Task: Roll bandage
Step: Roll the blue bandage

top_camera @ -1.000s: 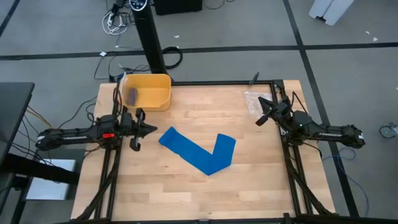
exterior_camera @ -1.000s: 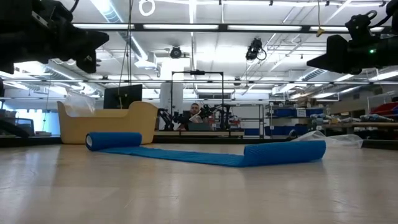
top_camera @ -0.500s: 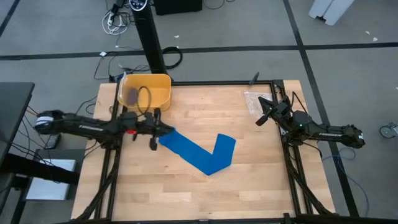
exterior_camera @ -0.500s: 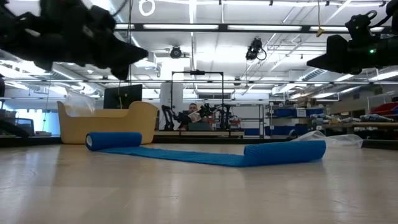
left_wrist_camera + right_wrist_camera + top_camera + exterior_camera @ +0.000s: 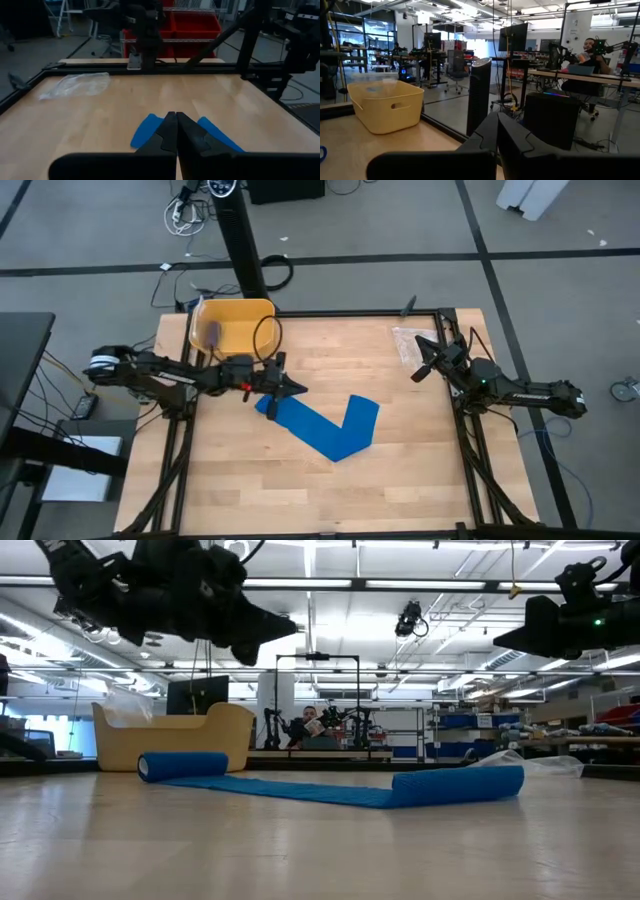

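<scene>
The bright blue bandage (image 5: 325,430) lies flat on the wooden table in a V shape, folded over near the middle; its left end (image 5: 182,765) looks rolled into a short tube. My left gripper (image 5: 296,388) is shut and hangs above that left end, clear of it, as the low view shows (image 5: 288,628). In the left wrist view the bandage (image 5: 146,131) shows beyond the shut fingers (image 5: 172,122). My right gripper (image 5: 417,376) waits shut at the table's right edge, well above the wood (image 5: 535,635).
A yellow basket (image 5: 240,330) holding a dull purple-grey cylinder (image 5: 213,332) stands at the far left corner. A clear plastic packet (image 5: 408,345) lies at the far right, near my right gripper. Bare wood (image 5: 330,490) spreads along the near side.
My left gripper has travelled from the table's left edge toward the right, ending over the bandage's left end, still high above the table. The bandage has kept still.
</scene>
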Action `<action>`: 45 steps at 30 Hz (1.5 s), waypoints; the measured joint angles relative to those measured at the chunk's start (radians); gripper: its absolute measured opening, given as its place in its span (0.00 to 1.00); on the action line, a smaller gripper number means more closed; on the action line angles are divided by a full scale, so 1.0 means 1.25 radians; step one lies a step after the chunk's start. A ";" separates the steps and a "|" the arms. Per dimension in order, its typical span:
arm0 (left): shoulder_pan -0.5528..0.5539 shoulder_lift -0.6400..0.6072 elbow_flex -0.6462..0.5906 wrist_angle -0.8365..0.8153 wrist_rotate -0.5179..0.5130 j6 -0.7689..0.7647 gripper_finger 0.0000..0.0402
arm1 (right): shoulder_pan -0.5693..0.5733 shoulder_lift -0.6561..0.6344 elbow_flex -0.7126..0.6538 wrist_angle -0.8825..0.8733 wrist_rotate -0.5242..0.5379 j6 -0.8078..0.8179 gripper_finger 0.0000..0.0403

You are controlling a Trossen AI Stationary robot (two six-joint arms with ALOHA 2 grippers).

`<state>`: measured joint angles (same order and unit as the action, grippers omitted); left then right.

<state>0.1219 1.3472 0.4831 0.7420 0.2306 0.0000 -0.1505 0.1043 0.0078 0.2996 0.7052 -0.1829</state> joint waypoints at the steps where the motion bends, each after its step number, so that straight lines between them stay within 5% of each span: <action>1: -0.005 0.000 0.015 -0.022 0.000 0.004 0.01 | 0.000 0.000 0.000 0.000 0.000 0.000 0.02; 9: -0.043 0.010 0.161 -0.299 -0.065 0.110 0.00 | -0.016 0.000 0.000 0.009 0.000 0.000 0.02; 18: -0.051 0.206 0.257 -0.290 -0.104 0.095 0.00 | -0.018 0.000 0.000 0.011 0.000 0.000 0.01; 25: -0.049 0.426 0.436 -0.264 -0.139 0.076 0.04 | -0.018 0.000 0.000 0.011 0.000 0.000 0.02; 29: -0.035 0.512 0.544 -0.368 -0.171 0.062 0.08 | -0.018 0.000 0.000 0.013 0.000 0.005 0.02; 37: -0.020 0.617 0.694 -0.517 -0.190 0.061 0.15 | -0.018 0.000 0.000 0.016 0.000 0.004 0.02; 45: 0.003 0.644 0.724 -0.574 -0.183 0.060 0.15 | -0.018 0.000 0.000 0.017 -0.013 0.004 0.02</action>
<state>0.1254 2.1521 1.3884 0.0244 0.0013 0.0750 -0.1730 0.1045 0.0078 0.3210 0.6894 -0.1780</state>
